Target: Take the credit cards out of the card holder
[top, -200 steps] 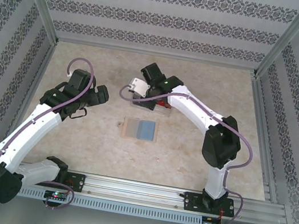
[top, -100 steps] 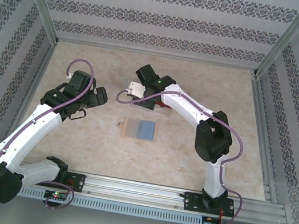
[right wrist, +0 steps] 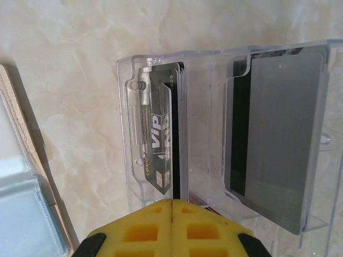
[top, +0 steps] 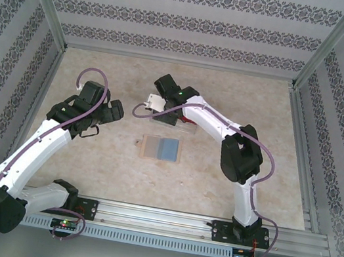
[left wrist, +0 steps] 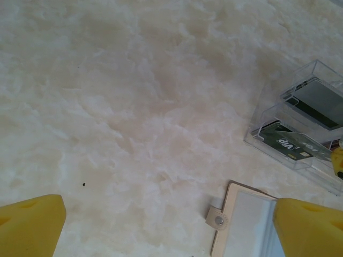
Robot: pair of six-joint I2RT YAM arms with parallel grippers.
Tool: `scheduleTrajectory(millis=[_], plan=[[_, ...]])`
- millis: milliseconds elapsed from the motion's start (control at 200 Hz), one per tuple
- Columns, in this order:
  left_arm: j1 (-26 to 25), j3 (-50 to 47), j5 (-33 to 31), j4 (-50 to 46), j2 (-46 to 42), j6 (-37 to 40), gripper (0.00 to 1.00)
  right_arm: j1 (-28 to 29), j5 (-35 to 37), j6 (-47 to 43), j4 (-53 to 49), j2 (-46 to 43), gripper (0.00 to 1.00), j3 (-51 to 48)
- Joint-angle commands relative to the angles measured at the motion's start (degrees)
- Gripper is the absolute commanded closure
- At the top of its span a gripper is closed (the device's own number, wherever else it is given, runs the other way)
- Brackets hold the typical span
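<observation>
Card holder (top: 160,148) lying open (long side left to right), left claw (left wrist: 170,222) apart, right claw (right wrist: 171,206) together at tray (right wrist: 122,107)

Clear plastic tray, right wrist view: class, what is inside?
One compartment holds a dark VIP card, more card edges behind it, faces covered; the other a grey card. The right end effector hides the near end of the clear plastic tray.
</observation>
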Motion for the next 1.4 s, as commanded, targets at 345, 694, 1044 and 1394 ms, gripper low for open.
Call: scheduleTrajectory(millis=[345,694,1044,1394], plan=[[1.3,-1.3,0.4,-1.8,-0.3,-0.5,0.0,0.5,2.0,2.7,0.6,4.3,1.0,2.4],[1.4,-1.5,1.1,-1.4,-0.4,-0.4,0.0,0.5,9.3,5.1,3.8,4.6,0.73,2.2],[1.5,-2.7,4.1,0.8,0.4,0.5,0.0,-0.4,9.8,11.5,9.7,-2.0,0.75,-2.7],[1.4,-3.0,16.6,6.5,7.7,2.2,0.07,-0.9,5.6,31.7,14.2,-18.5,0.81,-18.4]])
